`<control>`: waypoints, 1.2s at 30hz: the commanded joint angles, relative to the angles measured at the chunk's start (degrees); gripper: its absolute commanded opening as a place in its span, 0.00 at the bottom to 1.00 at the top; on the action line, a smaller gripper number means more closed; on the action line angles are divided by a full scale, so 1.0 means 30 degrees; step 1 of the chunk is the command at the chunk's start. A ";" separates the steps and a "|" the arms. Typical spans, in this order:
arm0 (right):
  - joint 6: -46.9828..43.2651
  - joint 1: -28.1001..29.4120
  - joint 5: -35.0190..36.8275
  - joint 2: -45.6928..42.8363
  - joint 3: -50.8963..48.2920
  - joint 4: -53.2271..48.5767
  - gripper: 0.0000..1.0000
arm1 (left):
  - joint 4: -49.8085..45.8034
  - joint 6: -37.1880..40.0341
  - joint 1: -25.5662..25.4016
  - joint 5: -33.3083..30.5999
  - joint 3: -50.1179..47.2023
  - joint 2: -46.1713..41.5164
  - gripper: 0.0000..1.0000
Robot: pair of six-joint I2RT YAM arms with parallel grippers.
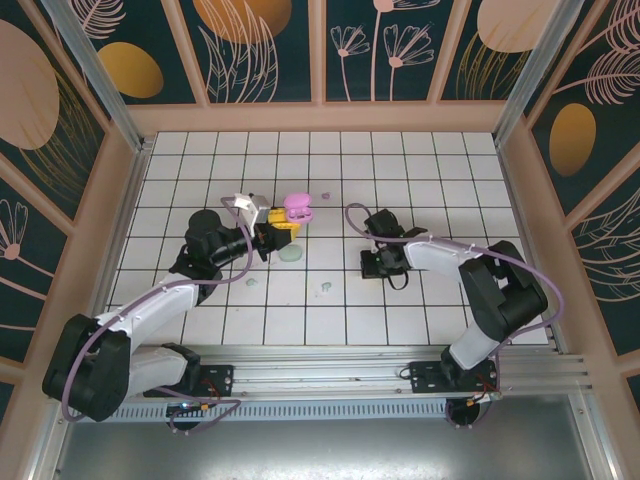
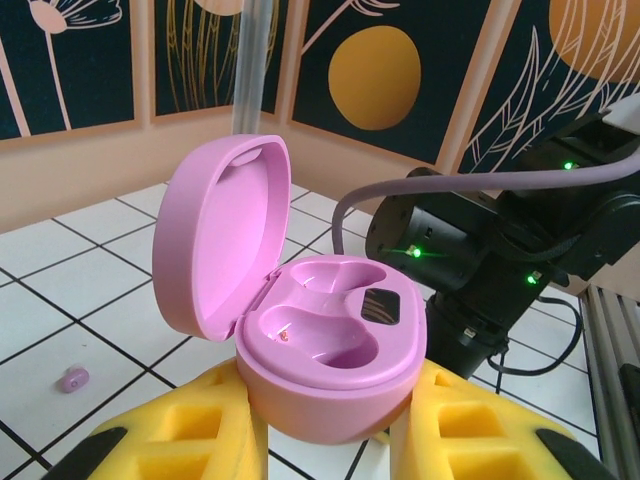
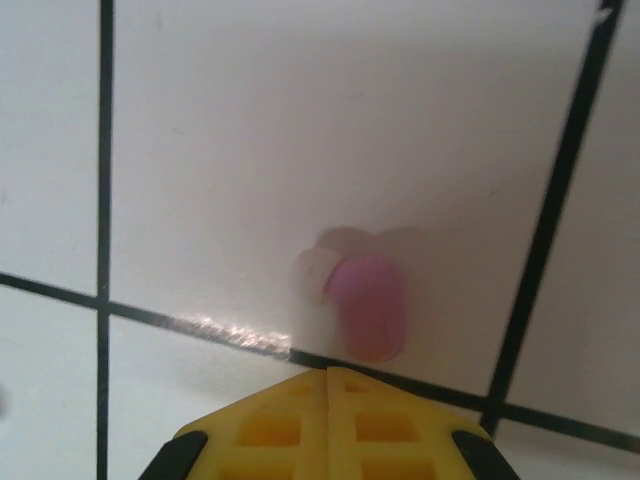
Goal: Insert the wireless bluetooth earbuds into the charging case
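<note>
The pink charging case (image 2: 330,345) stands open with its lid tipped back and both wells empty. My left gripper (image 2: 330,405) is shut on its base, a yellow finger (image 2: 185,440) on each side; from above they sit at mid-table (image 1: 283,222), case (image 1: 297,207). One pale purple earbud (image 2: 73,379) lies on a tile right of the case. Another purple earbud (image 3: 368,305), with a white tip, lies just past my right gripper (image 3: 328,375), whose fingers are shut flush together; whether they touch it I cannot tell. Two mint earbuds (image 1: 251,283) (image 1: 325,288) lie nearer the bases.
A mint green round case (image 1: 290,253) lies on the white tiled table (image 1: 450,180), just in front of the left gripper. My right gripper (image 1: 385,264) points down at the tiles right of centre. Wooden walls (image 1: 320,118) enclose the table.
</note>
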 commanded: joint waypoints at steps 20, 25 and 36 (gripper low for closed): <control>-0.3508 -0.2028 0.3004 0.3870 0.4442 -0.1009 0.00 | 0.0587 0.0196 -0.0112 0.0169 0.0597 0.0360 0.00; -0.3825 -0.2193 0.3525 0.3126 0.4538 -0.1262 0.00 | 0.0468 0.0257 -0.0116 0.0121 0.0630 0.0330 0.00; 0.0225 -0.1400 0.3411 0.0387 0.4186 -0.2244 0.16 | 0.0761 0.0418 -0.0107 0.0244 0.0367 0.0361 0.00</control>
